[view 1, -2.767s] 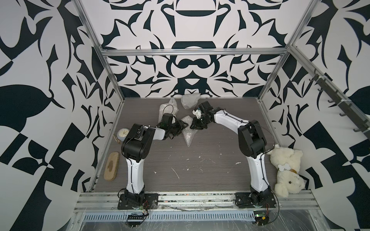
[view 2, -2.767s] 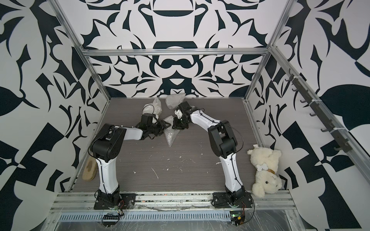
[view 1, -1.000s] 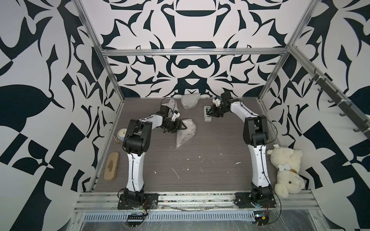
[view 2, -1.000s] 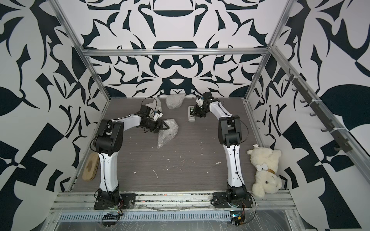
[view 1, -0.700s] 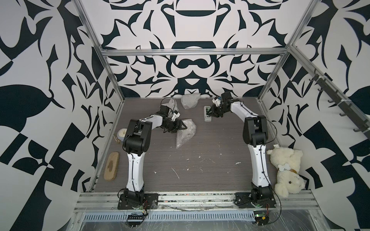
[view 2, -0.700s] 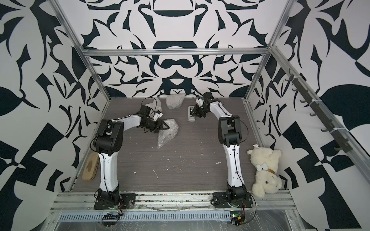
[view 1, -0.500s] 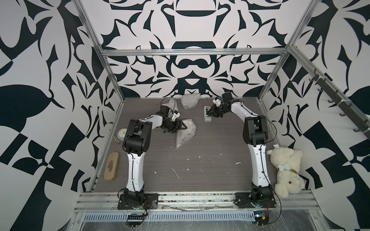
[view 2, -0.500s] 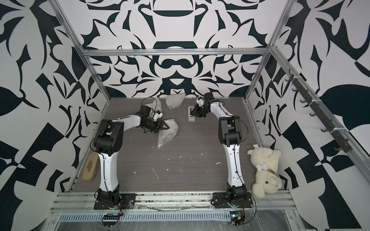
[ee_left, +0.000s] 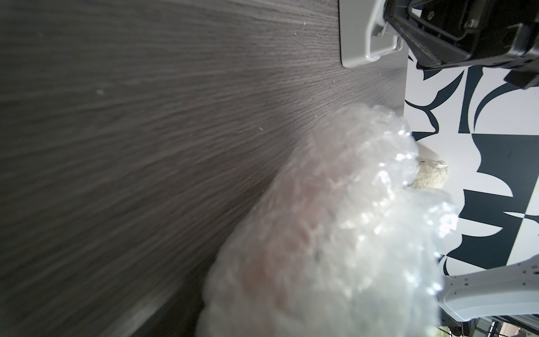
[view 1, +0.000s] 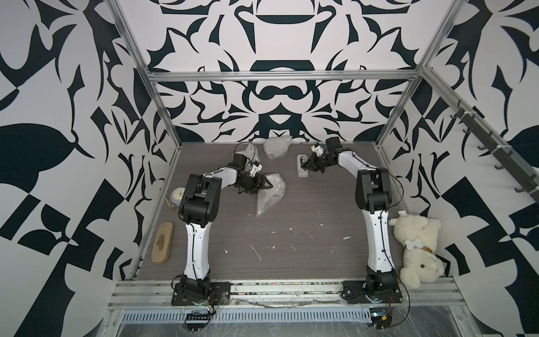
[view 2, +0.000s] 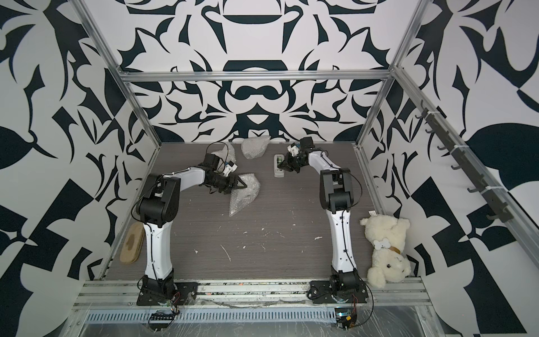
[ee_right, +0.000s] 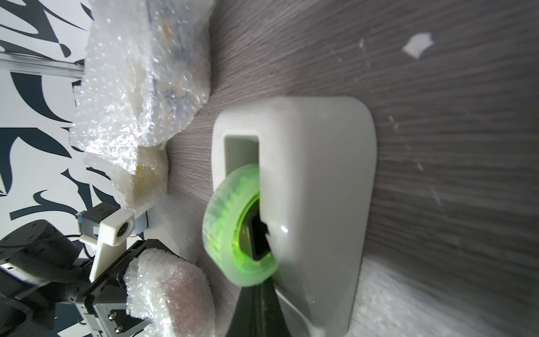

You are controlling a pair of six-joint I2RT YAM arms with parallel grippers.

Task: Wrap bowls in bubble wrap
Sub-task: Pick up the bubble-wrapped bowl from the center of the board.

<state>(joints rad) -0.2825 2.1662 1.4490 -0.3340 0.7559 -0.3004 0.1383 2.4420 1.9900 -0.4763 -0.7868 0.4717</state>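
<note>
Plastic bubble wrap (view 1: pixel 271 195) sits left of centre in both top views, pinched in my left gripper (view 1: pixel 262 185). Left wrist: wrap fills the view. Right wrist: my right gripper (ee_right: pixel 256 291), jaws closed, at the tape dispenser (ee_right: pixel 320 175).

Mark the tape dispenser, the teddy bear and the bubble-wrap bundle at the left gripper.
tape dispenser (ee_right: pixel 320 175): right wrist view, on its white body.
teddy bear (view 1: pixel 412 232): a top view, on its fluffy body.
bubble-wrap bundle (view 1: pixel 269 195): a top view, on the middle of the wrap.
</note>
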